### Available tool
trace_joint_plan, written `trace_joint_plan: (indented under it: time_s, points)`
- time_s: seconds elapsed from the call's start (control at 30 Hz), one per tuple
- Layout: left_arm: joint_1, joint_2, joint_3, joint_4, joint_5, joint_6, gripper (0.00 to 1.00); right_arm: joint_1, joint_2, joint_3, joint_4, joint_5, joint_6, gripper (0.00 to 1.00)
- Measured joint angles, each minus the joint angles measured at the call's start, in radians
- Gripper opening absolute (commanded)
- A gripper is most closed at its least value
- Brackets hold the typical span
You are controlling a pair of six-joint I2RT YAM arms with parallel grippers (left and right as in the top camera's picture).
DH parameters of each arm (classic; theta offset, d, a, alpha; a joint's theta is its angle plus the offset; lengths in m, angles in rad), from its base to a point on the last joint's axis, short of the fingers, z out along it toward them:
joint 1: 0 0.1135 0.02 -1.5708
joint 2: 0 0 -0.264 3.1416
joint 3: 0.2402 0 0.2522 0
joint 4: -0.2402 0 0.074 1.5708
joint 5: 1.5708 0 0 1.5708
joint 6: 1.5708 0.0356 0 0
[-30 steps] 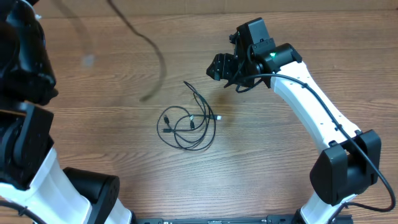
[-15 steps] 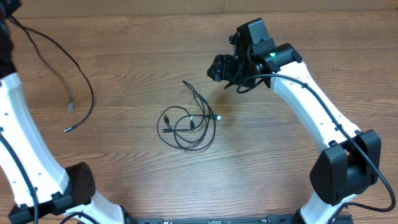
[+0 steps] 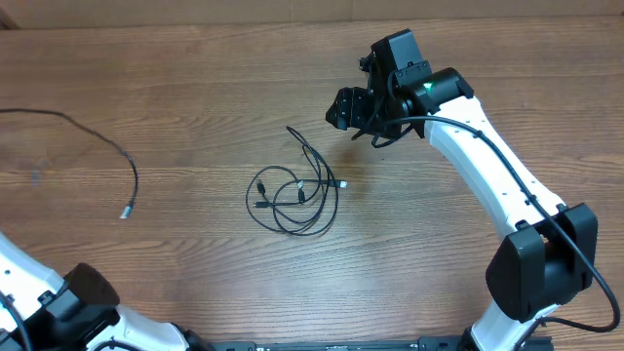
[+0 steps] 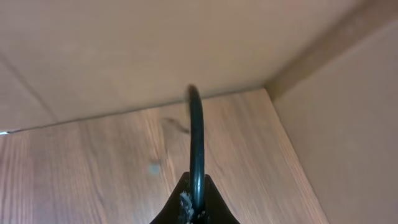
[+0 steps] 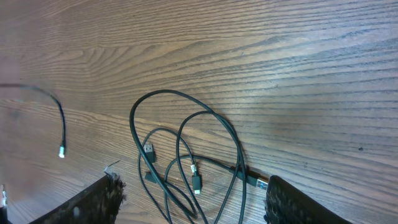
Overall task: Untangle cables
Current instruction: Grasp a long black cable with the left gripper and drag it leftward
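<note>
One cable is out of the knot now. The freed cable (image 3: 133, 175) trails in from the left edge of the overhead view and curves down to its plug end, well apart from the tangle (image 3: 300, 192) at mid bench (image 3: 195, 78). A sec ago it was a blurred streak in the air much nearer the centre. Half a sec ago it dangled at upper left w/ the left arm still across that side. Now the arm has swung out, only its base shows at bottom left, but the cord is still in view.

Left hand (image 4: 194, 202) is out of the overhead shot. Its wrist cam shows the jaws pinched tight on a black cord that runs straight up from them, so it's gripping the freed cable. Can't tell if the plug end rests on the wood or hangs just above.

Right hand (image 3: 356, 115) hasn't budged across all 3 shots. It's parked behind the tangle, jaws apart, holding nothing. Its cam looks down on the loops between its own fingertips.

The tangle itself hasn't shifted: same loops, a few small plugs inside, one tail poking toward the right hand. Probably 2+ cords left in there, can't count for sure.

Meaning for the task: 1st separation looks done, pile undisturbed. Likely next is to drop the freed cable at far left, then work the remaining loops.
</note>
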Motion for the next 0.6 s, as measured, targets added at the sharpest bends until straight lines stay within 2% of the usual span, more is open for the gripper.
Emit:
trace_joint_plan:
  time_s: [0.2,0.37,0.4,0.43,0.5,0.6]
  points:
    - [-0.018,0.008,0.0,-0.029,-0.04,-0.002,0.04,0.0,0.0,0.0,-0.011,0.0,0.0,0.72]
    - [-0.066,0.121,0.002,-0.097,-0.09,-0.002,0.04,0.0,0.0,0.0,-0.013,0.001,-0.002,0.73]
    - [-0.076,0.163,0.002,-0.103,-0.095,-0.002,0.15,0.0,0.0,0.0,-0.018,0.0,-0.002,0.72]
    - [-0.087,0.212,0.001,-0.103,-0.095,-0.002,0.51,0.0,0.0,0.0,-0.019,0.0,-0.002,0.72]
    - [-0.107,0.275,0.0,-0.092,-0.095,-0.001,1.0,0.0,0.0,0.0,-0.021,0.0,-0.002,0.72]
    - [-0.13,0.341,0.0,-0.062,-0.09,-0.003,1.0,0.0,0.0,0.0,-0.023,0.0,-0.01,0.72]
